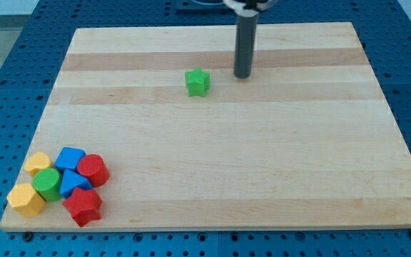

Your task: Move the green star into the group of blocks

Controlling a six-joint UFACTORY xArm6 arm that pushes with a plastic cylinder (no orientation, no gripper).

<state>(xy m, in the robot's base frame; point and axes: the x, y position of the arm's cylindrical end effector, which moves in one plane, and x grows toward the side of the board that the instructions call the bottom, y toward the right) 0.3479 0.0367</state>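
Observation:
A green star (198, 82) lies alone on the wooden board (262, 157), in the upper middle of the view. My tip (242, 75) rests on the board just to the star's right and slightly above it, a short gap apart. The group of blocks sits at the view's bottom left corner: a yellow block (38, 163), a blue block (70, 158), a red block (93, 170), a green cylinder (47, 183), a blue block (72, 183), a yellow block (26, 199) and a red star (83, 205).
The board lies on a blue perforated table (6, 93) that surrounds it on all sides. The group of blocks lies close to the board's left and bottom edges.

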